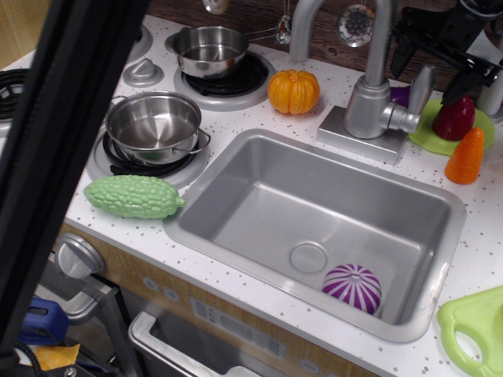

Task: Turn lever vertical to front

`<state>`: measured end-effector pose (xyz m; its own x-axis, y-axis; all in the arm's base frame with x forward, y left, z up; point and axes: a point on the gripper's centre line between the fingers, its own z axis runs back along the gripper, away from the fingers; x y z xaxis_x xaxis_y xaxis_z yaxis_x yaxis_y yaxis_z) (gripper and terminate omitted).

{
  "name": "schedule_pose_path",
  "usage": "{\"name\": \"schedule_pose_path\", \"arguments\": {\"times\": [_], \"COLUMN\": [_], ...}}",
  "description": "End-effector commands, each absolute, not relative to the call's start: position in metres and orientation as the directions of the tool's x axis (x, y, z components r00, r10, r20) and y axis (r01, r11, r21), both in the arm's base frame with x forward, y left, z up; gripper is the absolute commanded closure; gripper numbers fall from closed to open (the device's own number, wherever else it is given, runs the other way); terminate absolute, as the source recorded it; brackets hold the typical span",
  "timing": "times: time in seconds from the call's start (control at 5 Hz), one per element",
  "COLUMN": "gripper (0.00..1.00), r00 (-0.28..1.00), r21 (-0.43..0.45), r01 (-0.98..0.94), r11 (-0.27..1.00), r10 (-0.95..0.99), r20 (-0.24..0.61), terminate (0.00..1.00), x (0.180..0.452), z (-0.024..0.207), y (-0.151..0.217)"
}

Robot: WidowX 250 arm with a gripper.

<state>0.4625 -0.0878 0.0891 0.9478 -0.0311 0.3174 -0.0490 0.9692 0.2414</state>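
Observation:
The lever [421,89] is a short flat silver handle standing nearly upright, tilted a little to the right, on the side knob [402,119] of the tap base [366,110]. My black gripper [431,72] is at the top right, above and just behind the lever's tip. It is open: one finger [403,55] is left of the lever and the other [459,83] is right of it. Neither finger visibly touches the lever. The upper part of the gripper is cut off by the frame edge.
The tall curved spout [380,39] rises beside the lever. A red pepper [453,119] on a green plate [424,135] and an orange carrot [466,155] stand just right of it. The sink [259,188] holds a purple ball [352,287]. A pumpkin [293,91] sits left of the tap. A black post [63,157] blocks the left foreground.

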Motion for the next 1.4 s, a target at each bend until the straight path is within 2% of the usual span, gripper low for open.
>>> {"name": "schedule_pose_path", "arguments": {"times": [0.0, 0.4, 0.8, 1.2], "gripper": [1.0, 1.0, 1.0, 1.0], "r00": [0.913, 0.923, 0.945, 0.948], "r21": [0.219, 0.149, 0.11, 0.087], "r01": [-0.078, -0.128, -0.192, -0.214], "r11": [0.973, 0.98, 0.975, 0.973], "r10": [-0.019, 0.063, 0.154, 0.186], "r20": [0.409, 0.38, 0.289, 0.257], "terminate": [0.0, 0.0, 0.0, 0.0], "x": [0.472, 0.457, 0.431, 0.405], "z": [0.126, 0.124, 0.126, 0.112], "y": [-0.087, -0.094, -0.098, -0.096]}}
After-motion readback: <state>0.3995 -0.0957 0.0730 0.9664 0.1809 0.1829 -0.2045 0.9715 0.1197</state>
